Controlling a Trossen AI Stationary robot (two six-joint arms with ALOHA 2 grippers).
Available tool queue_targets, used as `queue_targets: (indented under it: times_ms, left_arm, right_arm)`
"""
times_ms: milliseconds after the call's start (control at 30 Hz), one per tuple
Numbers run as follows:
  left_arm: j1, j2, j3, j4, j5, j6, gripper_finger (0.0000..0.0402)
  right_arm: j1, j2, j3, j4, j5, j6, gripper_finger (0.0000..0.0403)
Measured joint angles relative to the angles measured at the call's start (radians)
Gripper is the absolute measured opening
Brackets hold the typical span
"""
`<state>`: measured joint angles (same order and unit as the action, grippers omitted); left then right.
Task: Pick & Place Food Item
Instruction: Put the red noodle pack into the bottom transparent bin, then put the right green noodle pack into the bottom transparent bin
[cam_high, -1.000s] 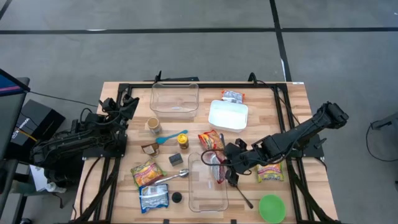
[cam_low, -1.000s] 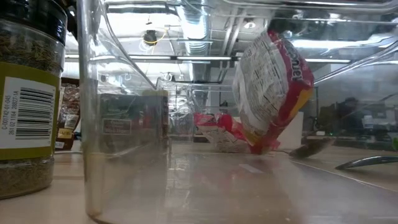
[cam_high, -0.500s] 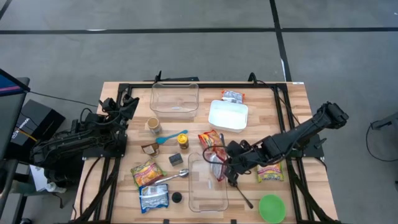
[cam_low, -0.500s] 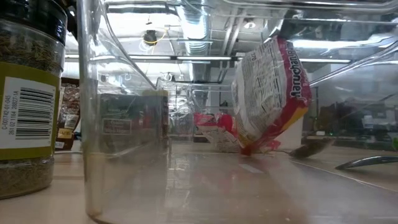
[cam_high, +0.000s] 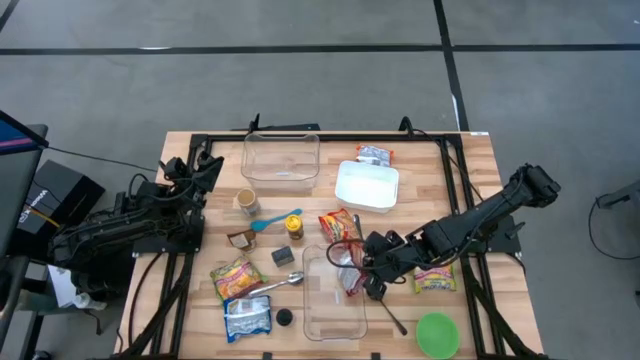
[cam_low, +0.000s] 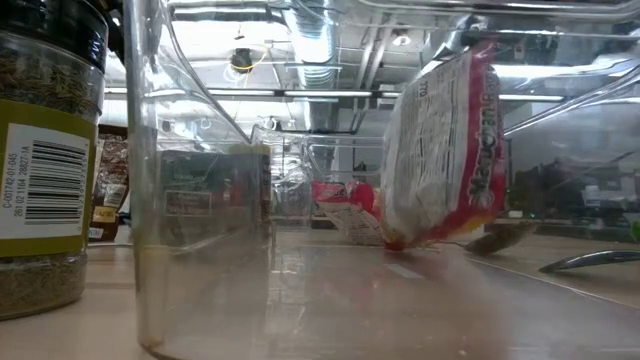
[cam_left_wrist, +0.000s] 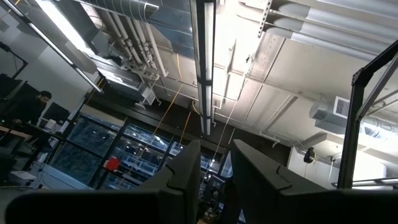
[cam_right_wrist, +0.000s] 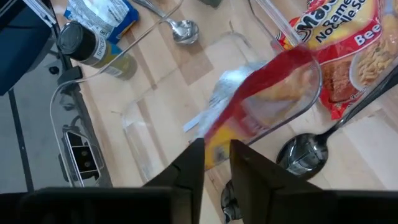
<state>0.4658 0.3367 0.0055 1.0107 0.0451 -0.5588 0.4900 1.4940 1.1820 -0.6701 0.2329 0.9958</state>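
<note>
Near the counter's front middle: a clear plastic bin (cam_high: 309, 300) (cam_right_wrist: 134, 124) stands open, with the right tool (cam_high: 363, 272) (cam_right_wrist: 216, 163) at its right rim.
Task item: a red and yellow ramen packet (cam_high: 347, 268) (cam_low: 445, 150) (cam_right_wrist: 267, 99) stands almost upright inside the bin, its lower edge on the bin floor in the low view.
Right tool state: a corner of the packet lies in the narrow gap at its tips; I cannot tell whether it is pinched or free.
Left tool (cam_high: 205, 165) (cam_left_wrist: 216, 168): parked at the counter's left edge, well apart from the bin, aimed at the ceiling, its tips slightly spread with nothing between them.
Beside the bin: a second ramen packet marked Beef (cam_high: 338, 224) (cam_right_wrist: 354, 56) lies flat just behind it; a dark-handled spoon (cam_high: 388, 310) (cam_right_wrist: 305, 152) rests to its right, under the right arm.
Left of the bin: a silver spoon (cam_high: 285, 283) (cam_right_wrist: 183, 28) and a spice jar (cam_high: 285, 318) (cam_low: 50, 150) (cam_right_wrist: 90, 45).
Elsewhere on the counter: a white tub (cam_high: 367, 185), another clear bin (cam_high: 246, 160) at the back, a green lid (cam_high: 437, 333) at the front right.
</note>
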Motion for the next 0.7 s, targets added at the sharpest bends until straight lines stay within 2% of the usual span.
queue_targets:
  times_ms: [233,700]
  left_arm:
    - [0.000,0.000,0.000,0.000,0.000,0.000,0.0085]
    - [0.000,0.000,0.000,0.000,0.000,0.000,0.0085]
  right_arm:
    - [0.000,0.000,0.000,-0.002,-0.038,-0.026,0.0099]
    - [-0.067,-0.001,0.000,-0.003,-0.055,-0.026,0.0097]
